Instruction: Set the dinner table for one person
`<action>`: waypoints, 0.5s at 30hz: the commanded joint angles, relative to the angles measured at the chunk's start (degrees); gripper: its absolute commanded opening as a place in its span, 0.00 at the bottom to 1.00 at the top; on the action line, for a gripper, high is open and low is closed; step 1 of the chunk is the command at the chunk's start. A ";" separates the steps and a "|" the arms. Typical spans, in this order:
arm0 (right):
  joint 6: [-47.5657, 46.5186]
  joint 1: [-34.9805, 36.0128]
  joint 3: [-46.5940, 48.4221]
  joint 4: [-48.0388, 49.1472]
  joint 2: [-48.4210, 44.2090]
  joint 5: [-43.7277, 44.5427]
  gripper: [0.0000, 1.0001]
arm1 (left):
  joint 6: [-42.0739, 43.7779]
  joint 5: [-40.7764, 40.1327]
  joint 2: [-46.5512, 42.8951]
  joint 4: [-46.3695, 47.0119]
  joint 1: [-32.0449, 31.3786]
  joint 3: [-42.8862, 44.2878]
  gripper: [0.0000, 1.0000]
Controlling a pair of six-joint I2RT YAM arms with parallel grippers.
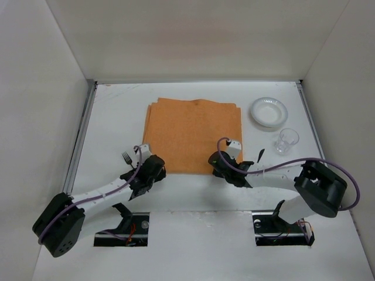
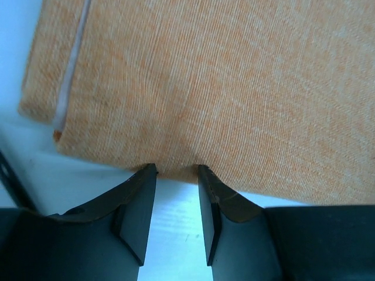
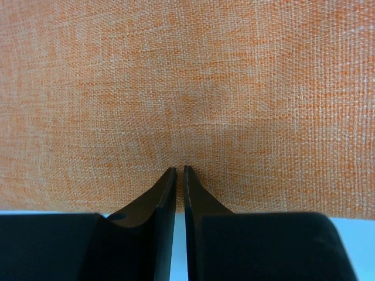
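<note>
Orange mat point(image 1: 193, 134) laid on surface point(image 1: 111, 117); right tool point(image 3: 176, 170) pinched shut on near edge, left tool point(image 2: 176, 170) apart at same edge. Plate point(image 1: 269, 111), glass point(image 1: 287, 140), fork point(image 1: 126, 157) off mat, yet to place.

The left arm point(image 1: 105, 193) and the right arm point(image 1: 275, 175) both stretch forward and bend down low. The left gripper point(image 2: 176, 171) has its fingers point(image 2: 137, 205) apart, with a clear gap between them. The right gripper point(image 3: 180, 171) has its fingers point(image 3: 161, 205) almost pressed together, with only a thin slit between.
</note>
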 commanded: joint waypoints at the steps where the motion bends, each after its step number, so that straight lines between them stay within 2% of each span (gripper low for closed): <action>1: 5.25 2.97 -3.02 -9.70 -1.16 -4.12 0.15 | -2.48 1.51 -2.52 -7.78 -1.70 -1.62 0.32; 9: 7.20 3.42 -5.04 -15.86 -10.30 -0.70 0.16 | -4.78 0.81 -3.48 -9.20 -6.79 -0.49 0.32; 15: 2.63 0.51 -3.38 -17.01 -16.45 0.54 0.20 | -5.21 -4.11 -14.90 -10.07 -4.70 0.13 0.38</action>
